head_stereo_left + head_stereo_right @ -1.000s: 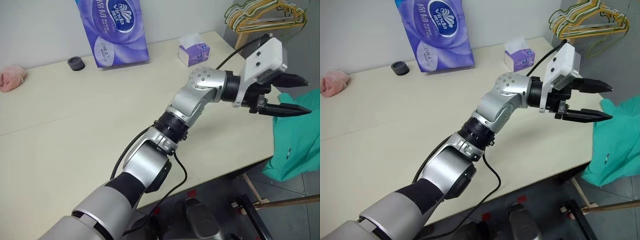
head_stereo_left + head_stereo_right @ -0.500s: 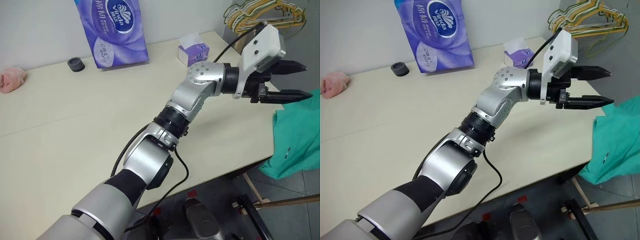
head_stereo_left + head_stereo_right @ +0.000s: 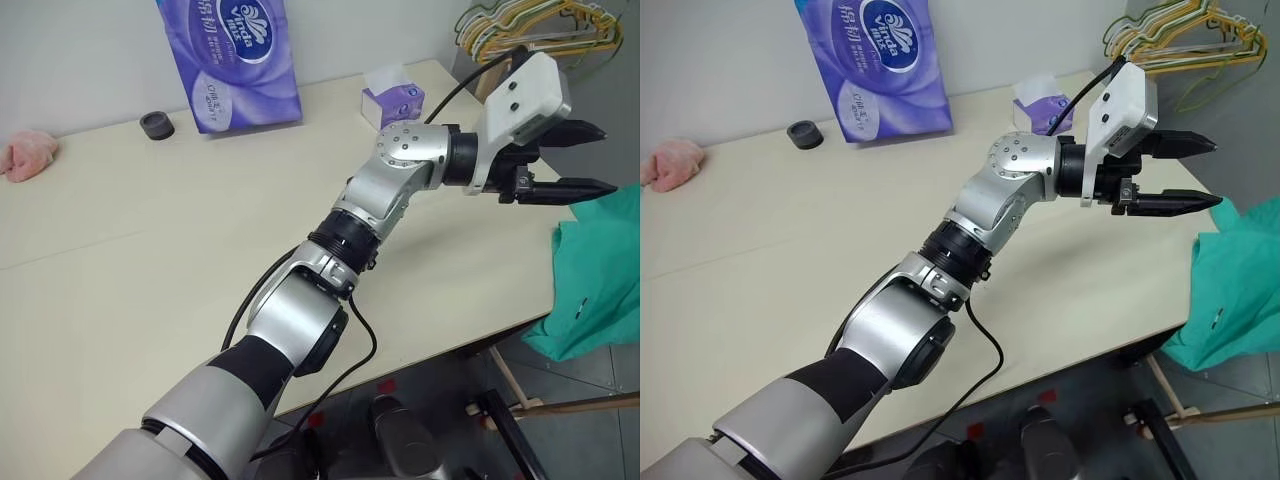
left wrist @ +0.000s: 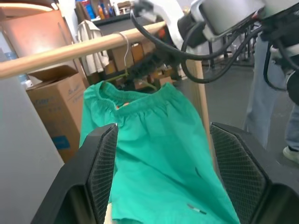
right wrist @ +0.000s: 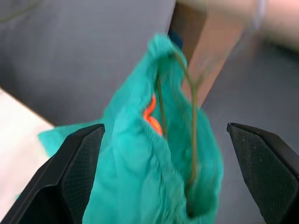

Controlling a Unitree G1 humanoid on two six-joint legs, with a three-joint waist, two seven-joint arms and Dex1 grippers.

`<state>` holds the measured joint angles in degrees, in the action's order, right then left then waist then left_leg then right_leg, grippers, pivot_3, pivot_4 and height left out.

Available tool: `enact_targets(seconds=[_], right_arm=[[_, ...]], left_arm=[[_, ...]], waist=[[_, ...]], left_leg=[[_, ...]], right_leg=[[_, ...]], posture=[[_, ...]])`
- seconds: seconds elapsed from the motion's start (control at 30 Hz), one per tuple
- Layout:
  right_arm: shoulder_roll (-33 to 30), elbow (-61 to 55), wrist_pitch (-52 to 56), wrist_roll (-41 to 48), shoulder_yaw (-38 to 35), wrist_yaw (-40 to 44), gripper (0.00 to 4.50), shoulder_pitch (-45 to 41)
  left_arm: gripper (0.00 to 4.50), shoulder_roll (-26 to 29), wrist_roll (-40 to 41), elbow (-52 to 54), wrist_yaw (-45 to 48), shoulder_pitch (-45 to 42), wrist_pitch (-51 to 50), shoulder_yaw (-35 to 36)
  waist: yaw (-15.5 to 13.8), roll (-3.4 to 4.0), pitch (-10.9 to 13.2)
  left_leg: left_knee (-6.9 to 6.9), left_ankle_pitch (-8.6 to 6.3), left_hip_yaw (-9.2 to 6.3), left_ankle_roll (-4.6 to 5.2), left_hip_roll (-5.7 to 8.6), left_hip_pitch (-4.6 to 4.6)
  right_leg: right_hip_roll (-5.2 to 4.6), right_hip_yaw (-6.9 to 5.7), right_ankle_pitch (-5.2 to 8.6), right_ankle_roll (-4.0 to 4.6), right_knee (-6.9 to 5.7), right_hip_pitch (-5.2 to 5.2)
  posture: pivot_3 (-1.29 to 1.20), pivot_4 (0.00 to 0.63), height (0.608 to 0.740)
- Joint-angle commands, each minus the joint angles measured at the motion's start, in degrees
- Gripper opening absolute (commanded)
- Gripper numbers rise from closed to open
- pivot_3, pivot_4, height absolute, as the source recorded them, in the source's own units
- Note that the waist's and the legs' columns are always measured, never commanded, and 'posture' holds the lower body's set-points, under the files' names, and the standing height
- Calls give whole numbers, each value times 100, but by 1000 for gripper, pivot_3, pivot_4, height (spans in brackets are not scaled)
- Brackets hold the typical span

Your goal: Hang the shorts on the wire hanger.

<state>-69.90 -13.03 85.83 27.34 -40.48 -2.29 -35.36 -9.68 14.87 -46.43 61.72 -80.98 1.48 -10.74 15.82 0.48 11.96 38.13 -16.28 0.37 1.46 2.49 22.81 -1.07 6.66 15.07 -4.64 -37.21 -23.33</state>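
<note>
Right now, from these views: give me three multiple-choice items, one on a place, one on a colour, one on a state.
1. Where do the shorts hang?
A. flat on the table
B. from a wooden rail, by the wire hanger inside the waistband
C. from the bunch of hangers

2. What colour is the big tissue pack on the table?
A. purple
B. red
C. yellow

3. How does the left gripper stand?
A. shut on the shorts
B. shut on a hanger
C. open, holding nothing

Answers: 1 B, the left wrist view shows the hook over the rail and the shorts below it. 2 A, the pack is purple with white print. 3 C, its two black fingers stand apart with a bare gap, short of the shorts.
</note>
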Motion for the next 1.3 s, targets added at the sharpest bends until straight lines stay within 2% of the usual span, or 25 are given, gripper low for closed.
enact_targets(seconds=[0.03, 0.23, 0.37, 0.5, 0.53, 0.57, 0.6, 0.7, 0.8, 0.87, 0.97, 1.13, 1.3], right_arm=[[-339, -490, -792, -282, 254, 401, 4480, 160], [-381, -738, -1795, -711, 797, 612, 4480, 108], [-140, -1061, -2595, -944, 1369, 698, 4480, -53], [1509, -1702, -2825, -627, 2091, 572, 4480, -129], [2019, -1881, -3035, -536, 2253, 595, 4480, 63], [2495, -2039, -3325, -405, 2425, 624, 4480, 264], [2976, -2188, -3647, -381, 2666, 674, 4480, 508], [3854, -2276, -4112, -464, 3127, 754, 4480, 1089], [4160, -2104, -4530, -759, 3396, 819, 4480, 1405], [4428, -1702, -5065, -1037, 3732, 882, 4480, 1565], [4811, -968, -5972, -1526, 4089, 863, 4480, 1682], [5264, 210, -7033, -1856, 4282, 1015, 4480, 1835], [5564, 958, -7593, -2005, 4230, 1121, 4480, 1825]], left_arm=[[3323, -304, -75, 28, -100, -353, 154, 64], [3323, -163, -265, 33, -354, -269, 178, 59], [3323, 32, -469, 185, -617, -87, 153, 33], [3323, 648, -795, 1001, -1249, 773, -377, 79], [3323, 902, -907, 1408, -1456, 1192, -638, 123], [3323, 1153, -1021, 1816, -1721, 1638, -923, 207], [3323, 1370, -1034, 2411, -2100, 2199, -1488, 402], [3323, 1927, -1362, 3754, -2827, 3476, -2297, 613], [3323, 1911, -1276, 4574, -3601, 4125, -3195, 1025], [3323, 1862, -1522, 5040, -4396, 4767, -3302, 1396], [3323, 1813, -1914, 5387, -5246, 5509, -3286, 1606], [3323, 1626, -2042, 5476, -6055, 6274, -2954, 1883], [3323, 1545, -1852, 5350, -6085, 6415, -2595, 1863]], waist=[[-27, 1, 0], [-123, 1, -1], [-173, 3, -2], [-147, -49, -48], [-221, -41, -45], [-281, -77, -99], [-282, -92, -110], [-302, -104, -123], [-554, -109, -122], [-773, -118, -128], [-995, -184, -257], [-1342, -199, -281], [-1522, -206, -296]], left_leg=[[1, 0, 0, 0, 0, 0], [12, -1, 0, 1, 2, -2], [17, 0, -2, 1, 2, -2], [29, -1, -2, 0, -12, -3], [36, -1, -6, -1, -15, -7], [69, 1, -12, -1, -4, 14], [79, 2, -24, -5, -24, 0], [81, 5, -29, -10, -33, -18], [91, 37, -42, -51, -20, 31], [148, 38, -80, -49, -16, 65], [173, 31, -121, -56, -19, 70], [174, 45, -129, -64, -16, 65], [176, 55, -136, -64, -16, 64]], right_leg=[[0, -1, -1, -1, 0, 0], [-2, -2, -6, -3, -2, -1], [-2, -2, -7, -1, -9, -4], [-7, 11, -12, 5, -37, -6], [-7, 15, -11, 5, -54, -6], [-5, 9, -11, 6, -100, -42], [-1, 12, -12, 7, -115, -33], [3, 10, -11, 8, -160, -36], [-11, -9, -27, 33, -189, -96], [-21, -64, -34, 41, -185, -92], [-26, -112, -40, 50, -176, -75], [-24, -132, -66, 91, -177, -71], [-23, -148, -73, 103, -177, -67]], posture=[[-286, 146, 740], [-246, 146, 740], [-226, 144, 740], [-195, 141, 740], [-180, 137, 740], [-180, 137, 740], [-169, 133, 740], [-132, 132, 740], [-90, 127, 740], [-59, 123, 740], [-28, 117, 740], [18, 109, 740], [44, 102, 740]])
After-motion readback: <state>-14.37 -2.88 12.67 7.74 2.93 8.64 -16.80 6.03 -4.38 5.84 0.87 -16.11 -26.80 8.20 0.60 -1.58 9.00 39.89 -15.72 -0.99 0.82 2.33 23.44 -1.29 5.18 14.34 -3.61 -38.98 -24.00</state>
